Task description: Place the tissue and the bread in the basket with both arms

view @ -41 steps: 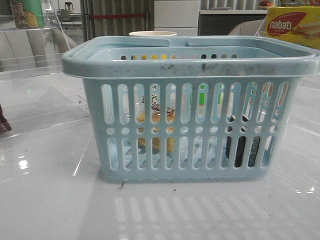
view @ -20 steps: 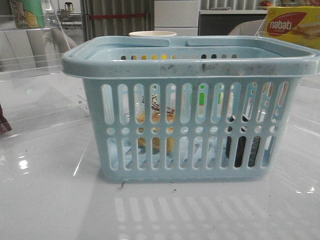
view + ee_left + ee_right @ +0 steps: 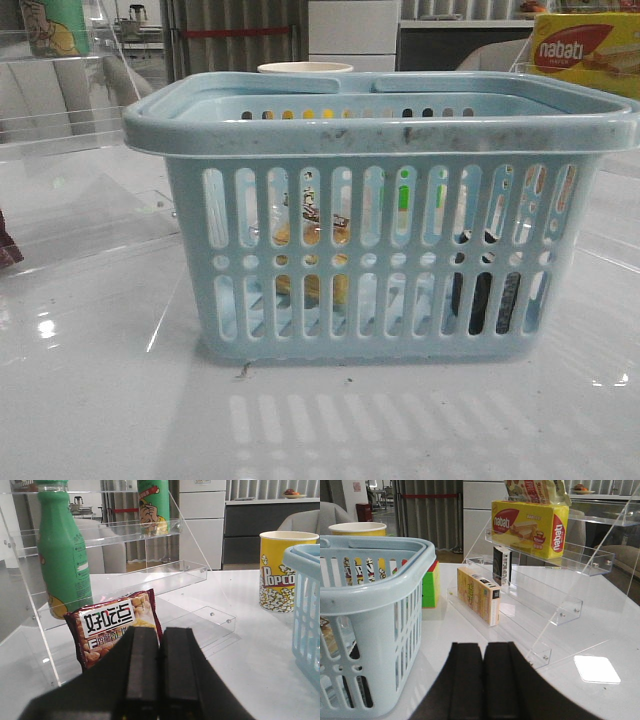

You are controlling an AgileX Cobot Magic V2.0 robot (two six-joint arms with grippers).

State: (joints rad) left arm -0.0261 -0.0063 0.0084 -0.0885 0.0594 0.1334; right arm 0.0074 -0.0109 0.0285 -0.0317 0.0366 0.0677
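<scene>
- Front view: the basket (image 3: 380, 215) stands alone mid-table, slotted side toward me. Neither of my arms appears here, so I judge both are drawn back to their own sides.
- Contents, seen through the slots: the bread (image 3: 312, 255) in its clear wrapper, toward my left half, label uppermost; whether it leans on the wall I cannot tell. The tissue (image 3: 482, 290), a dark pack, stands upright on the floor toward my right half. The two lie well apart.
- Judgement: both task items are already inside; nothing seems left to load.
- Left gripper (image 3: 159, 672): jaws pressed together, holding nothing. It points at a peanut snack bag (image 3: 114, 627) propped against the acrylic shelf (image 3: 150, 582), which carries a green bottle (image 3: 62, 555). A popcorn cup (image 3: 280, 570) sits just beside the basket's edge.
- Right gripper (image 3: 483, 680): jaws likewise closed and empty, beside the basket's end wall. Ahead is a tiered clear rack (image 3: 550, 580) bearing a nabati box (image 3: 530, 525) and a tan carton (image 3: 479, 596).
</scene>
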